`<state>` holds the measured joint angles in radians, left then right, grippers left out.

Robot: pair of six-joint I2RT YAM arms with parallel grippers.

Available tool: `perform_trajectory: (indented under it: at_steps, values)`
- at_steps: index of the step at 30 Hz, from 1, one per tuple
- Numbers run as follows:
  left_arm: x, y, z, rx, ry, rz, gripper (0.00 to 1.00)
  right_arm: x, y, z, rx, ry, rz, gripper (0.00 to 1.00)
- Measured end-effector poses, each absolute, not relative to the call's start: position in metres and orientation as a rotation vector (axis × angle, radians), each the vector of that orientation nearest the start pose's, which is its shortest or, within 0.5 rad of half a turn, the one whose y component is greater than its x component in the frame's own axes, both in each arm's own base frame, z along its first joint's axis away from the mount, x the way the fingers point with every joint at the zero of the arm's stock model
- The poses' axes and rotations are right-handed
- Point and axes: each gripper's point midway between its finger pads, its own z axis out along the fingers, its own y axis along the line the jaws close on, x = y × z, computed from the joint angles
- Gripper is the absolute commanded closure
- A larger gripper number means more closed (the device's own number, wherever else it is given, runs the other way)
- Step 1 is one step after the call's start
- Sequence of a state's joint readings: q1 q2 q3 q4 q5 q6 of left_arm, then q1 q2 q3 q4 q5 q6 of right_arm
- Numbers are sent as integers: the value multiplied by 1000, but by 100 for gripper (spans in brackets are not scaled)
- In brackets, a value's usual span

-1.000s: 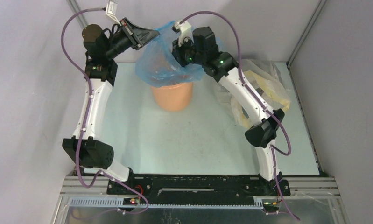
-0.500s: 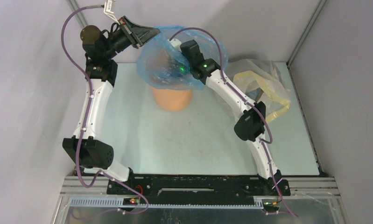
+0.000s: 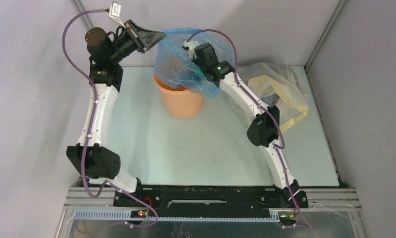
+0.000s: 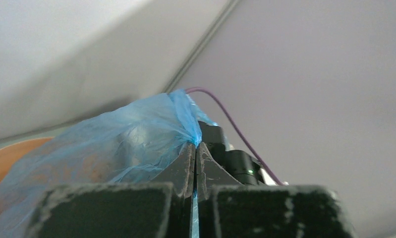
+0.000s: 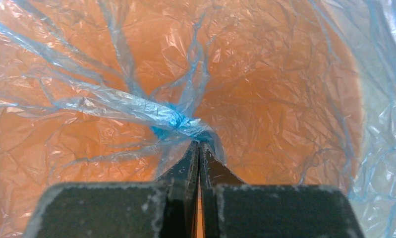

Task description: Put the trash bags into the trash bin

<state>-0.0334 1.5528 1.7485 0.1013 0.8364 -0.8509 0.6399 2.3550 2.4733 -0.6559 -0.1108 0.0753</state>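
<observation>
Left gripper fingers pressed together, edge of trash bag pinched between tips. Right gripper likewise closed, bunched fold of blue film clamped, orange seen through it. Bag held stretched above mouth of trash bin, set far centre on pale green table. Yellowish-clear bag heaped at far right. Table enclosed by grey walls.

Top view: trash bag film covers most of the trash bin mouth and hides the right gripper's fingertips — left wrist view crops the trash bin at its left edge.
</observation>
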Motion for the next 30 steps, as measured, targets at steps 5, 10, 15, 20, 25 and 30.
perform_trajectory:
  at_steps: [5,10,15,20,25,30]
  values:
    - [429,-145,478,111,1557,-1140,100,498,399,222,-659,2046,493,100]
    - [449,-129,426,3,1668,-1059,100,492,411,213,-698,2046,482,100]
    - [460,-113,388,-79,1740,-979,100,476,420,184,-772,2106,455,100]
    - [465,-104,360,-115,1786,-914,100,459,420,164,-829,2176,425,100]
    - [466,-102,343,-129,1820,-894,100,453,406,156,-827,2232,358,100]
    - [465,-102,329,-132,1838,-890,100,441,385,153,-825,2318,347,100]
